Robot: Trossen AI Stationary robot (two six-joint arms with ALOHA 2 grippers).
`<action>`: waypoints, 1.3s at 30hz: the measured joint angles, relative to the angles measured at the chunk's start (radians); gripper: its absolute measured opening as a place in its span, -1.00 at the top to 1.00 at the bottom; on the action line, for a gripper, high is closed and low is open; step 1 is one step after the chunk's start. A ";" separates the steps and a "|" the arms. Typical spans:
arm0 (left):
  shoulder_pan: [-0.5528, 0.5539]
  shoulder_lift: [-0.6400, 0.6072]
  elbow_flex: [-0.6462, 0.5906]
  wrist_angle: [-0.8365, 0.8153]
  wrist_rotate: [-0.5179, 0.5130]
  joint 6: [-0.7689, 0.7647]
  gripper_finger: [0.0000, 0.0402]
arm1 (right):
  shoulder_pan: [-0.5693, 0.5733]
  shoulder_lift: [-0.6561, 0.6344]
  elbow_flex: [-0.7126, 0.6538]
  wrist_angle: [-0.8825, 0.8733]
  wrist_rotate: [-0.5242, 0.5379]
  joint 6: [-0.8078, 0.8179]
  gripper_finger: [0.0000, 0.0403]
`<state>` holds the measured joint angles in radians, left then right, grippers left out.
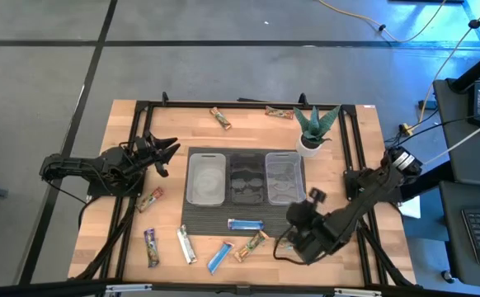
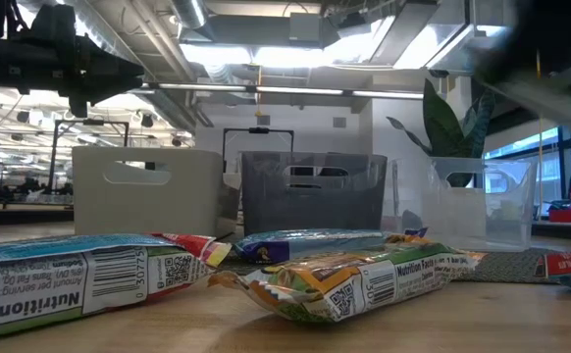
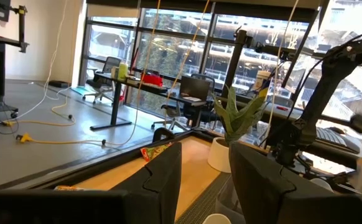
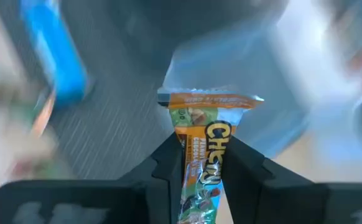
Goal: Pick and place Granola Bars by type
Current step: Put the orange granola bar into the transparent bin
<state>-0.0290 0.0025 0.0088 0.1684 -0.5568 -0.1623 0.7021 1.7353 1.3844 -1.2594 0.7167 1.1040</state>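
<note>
Several granola bars lie flat on the table in the high view: a blue one [image 1: 245, 224] on the dark mat, a tan/green one [image 1: 251, 245], another blue [image 1: 219, 256], a silver [image 1: 187, 245] and a purple [image 1: 151, 247] near the near edge, one [image 1: 149, 199] at the left, and two [image 1: 219, 118] [image 1: 279, 113] at the far edge. My right gripper [image 1: 296, 219] hovers over the mat's near right corner, shut on a tan/green Chewy bar [image 4: 207, 143]. My left gripper [image 1: 164, 153] is raised left of the bins, open and empty [image 3: 204, 180]. My right gripper pinches the Chewy bar between its two fingers [image 4: 167, 167], across the bar's width around its middle. The crimped free end [image 4: 209, 102] sticks out past the fingertips. The bar is lifted clear above the mat.
Three bins [image 1: 206, 177] [image 1: 246, 177] [image 1: 284, 177] stand side by side on the dark mat [image 1: 199, 223]. A spiky potted plant [image 1: 314, 128] stands behind the right bin. Black frame rails [image 1: 133, 165] run along the table's sides. Bare wood shows at the far left.
</note>
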 joint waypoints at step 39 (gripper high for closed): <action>0.000 0.000 0.000 0.000 0.000 -0.008 0.36 | -0.374 -0.001 -0.324 0.424 -0.064 -0.170 0.51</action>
<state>-0.0291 0.0025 0.0090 0.1684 -0.5568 -0.1703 0.3278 1.7344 1.0600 -0.8353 0.6524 0.9337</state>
